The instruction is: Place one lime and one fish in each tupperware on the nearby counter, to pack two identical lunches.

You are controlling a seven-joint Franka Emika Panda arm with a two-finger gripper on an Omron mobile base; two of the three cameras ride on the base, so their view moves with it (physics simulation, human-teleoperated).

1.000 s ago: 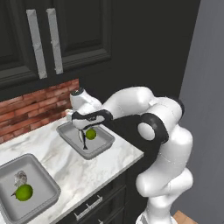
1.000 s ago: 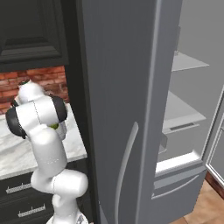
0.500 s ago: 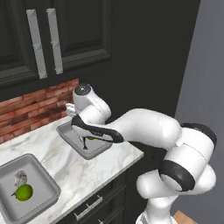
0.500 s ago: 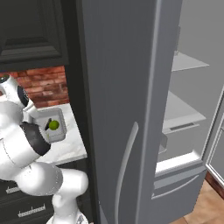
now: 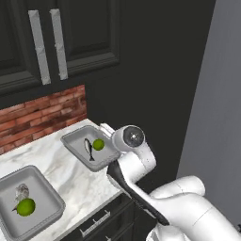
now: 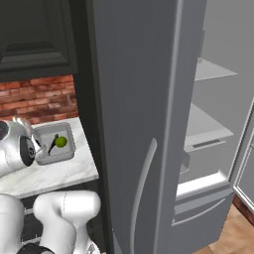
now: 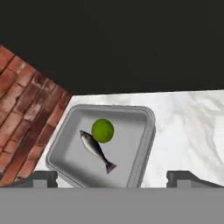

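Note:
Two grey tupperware trays stand on the marble counter [image 5: 80, 181]. The right tupperware [image 5: 75, 140] holds a green lime [image 5: 98, 144] and a dark fish [image 5: 88, 148] side by side. The same tray [image 7: 135, 144] lies just ahead of my gripper [image 7: 113, 177], with its lime [image 7: 103, 130] touching the fish [image 7: 97, 151]. My gripper is open, and its fingertips [image 7: 43, 178] are apart with nothing between them. The left tupperware [image 5: 47, 197] holds another lime [image 5: 26, 207] and a pale fish [image 5: 21, 191]. The right tray [image 6: 42, 156] sits near the counter's end.
A red brick backsplash [image 5: 42, 117] runs behind the counter, under black cabinets with silver handles [image 5: 59, 44]. Black drawers [image 5: 94, 225] sit below the top. The tall grey fridge door [image 6: 139, 124] stands open just right of the counter, with pale shelves [image 6: 208, 124] beyond it.
My hand has drawn back and up from the right tupperware, and the arm has swung round. The lime now rests in that tray beside the fish.

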